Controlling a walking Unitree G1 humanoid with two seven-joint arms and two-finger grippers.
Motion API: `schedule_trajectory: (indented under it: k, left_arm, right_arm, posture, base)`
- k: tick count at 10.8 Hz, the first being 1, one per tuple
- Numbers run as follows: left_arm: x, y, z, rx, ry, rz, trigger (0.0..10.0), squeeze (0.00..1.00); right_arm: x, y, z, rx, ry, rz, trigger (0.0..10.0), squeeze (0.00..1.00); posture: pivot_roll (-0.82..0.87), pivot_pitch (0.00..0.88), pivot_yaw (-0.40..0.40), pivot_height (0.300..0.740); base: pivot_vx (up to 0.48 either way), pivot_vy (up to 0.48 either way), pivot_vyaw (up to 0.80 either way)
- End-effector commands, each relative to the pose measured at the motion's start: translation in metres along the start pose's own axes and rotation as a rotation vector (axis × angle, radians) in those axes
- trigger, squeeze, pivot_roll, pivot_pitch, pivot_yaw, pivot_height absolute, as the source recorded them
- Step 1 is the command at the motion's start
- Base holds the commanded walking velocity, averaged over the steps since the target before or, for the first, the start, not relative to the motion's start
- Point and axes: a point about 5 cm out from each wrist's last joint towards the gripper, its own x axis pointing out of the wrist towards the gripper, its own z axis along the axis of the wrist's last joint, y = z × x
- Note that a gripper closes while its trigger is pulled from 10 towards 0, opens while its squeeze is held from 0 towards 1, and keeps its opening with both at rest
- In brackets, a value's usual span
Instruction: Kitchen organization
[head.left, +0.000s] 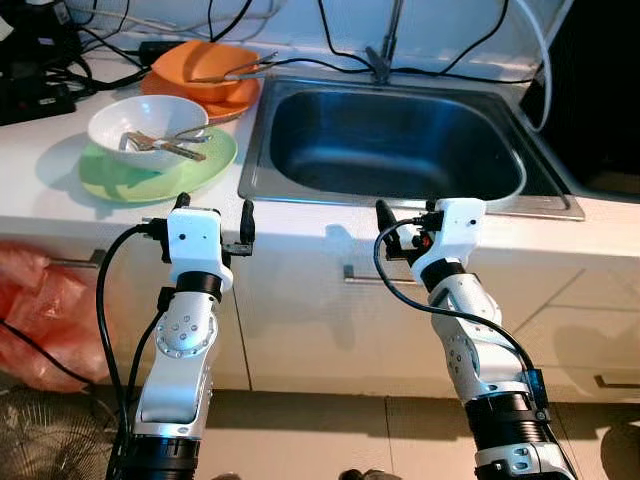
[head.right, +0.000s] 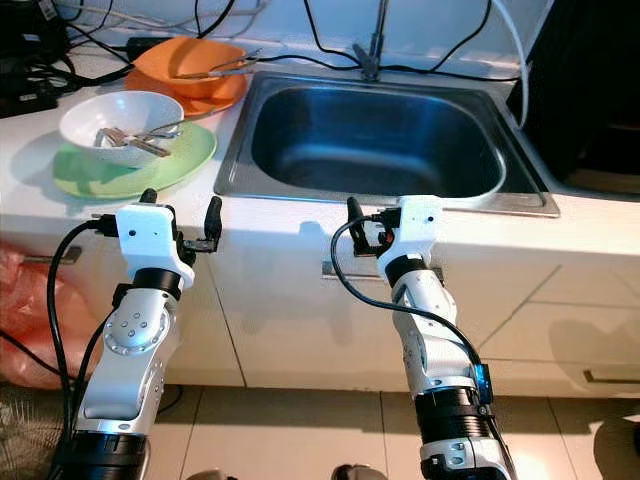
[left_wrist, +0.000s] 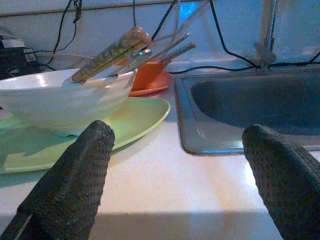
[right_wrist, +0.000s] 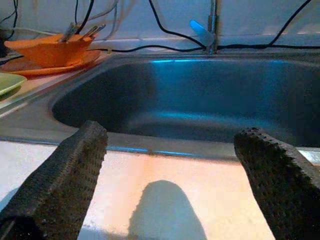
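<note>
Counter (head.left: 300, 225) runs across w/ a steel sink (head.left: 255, 140) set in it, basin bare, tap at the back. Both arms are raised at the counter's front edge, nothing held.

Left of the sink: a green plate (head.left: 205, 165) w/ a white bowl (head.left: 150, 115) on top, cutlery (head.left: 160, 145) lying loose inside. Behind it, an orange plate (head.left: 245, 97) carrying an orange bowl (head.left: 200, 62), more utensils (head.left: 235, 68) propped across it & poking over the rim toward the sink. Black cables trail along the back wall & past the orange stack.

Left gripper (head.left: 213, 213) hovers just at the counter edge near the green plate, fingers spread wide, empty. Right gripper (head.left: 405, 215) sits in front of the sink's near rim, also released & empty.

Risks, as I judge them:
- Bowl-on-plate stacks aren't locked together. Grabbing or shoving the plate could slide the bowl off; tilt it & the cutlery spills.
- Green plate rim is thin & low. Fingers could skid under or push the whole stack back into the orange one.
- Utensils on the orange bowl look barely balanced; a nudge prob. tips them into the sink or onto the counter.
- Cables near the orange stack could snag a finger on a far reach.
- Glazed bowl wall likely slick, so a pinch on it may slip.
</note>
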Motion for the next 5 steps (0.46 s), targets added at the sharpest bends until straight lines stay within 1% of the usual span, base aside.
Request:
schedule_trajectory:
  k: [1,2,4,5]
  left_arm:
    - [-0.0001,-0.0015,0.0021,0.006,-0.009,-0.002,10.0,0.00]
    - [-0.0001,-0.0013,0.0023,0.008,-0.008,-0.001,10.0,0.00]
    - [0.0000,-0.0009,0.0024,0.010,-0.008,0.000,10.0,0.00]
    - [0.0001,-0.0011,0.0024,0.010,-0.009,0.000,10.0,0.00]
  right_arm:
    - [0.0006,-0.0023,0.0029,-0.009,-0.008,0.002,10.0,0.00]
    - [0.0002,-0.0002,0.0028,-0.033,-0.006,0.021,10.0,0.00]
    - [0.0001,0.0013,0.0028,-0.034,-0.010,0.029,10.0,0.00]
    - [0.0003,0.0003,0.0023,-0.021,-0.007,0.022,10.0,0.00]
  posture:
    - [0.07,0.073,-0.061,0.740]
    - [0.07,0.073,-0.060,0.740]
    - [0.07,0.073,-0.061,0.740]
    - [0.07,0.073,-0.062,0.740]
  base:
    - [0.000,0.000,0.00]
    - [0.255,0.000,0.00]
    - [0.257,0.000,0.56]
    - [0.262,0.000,0.00]
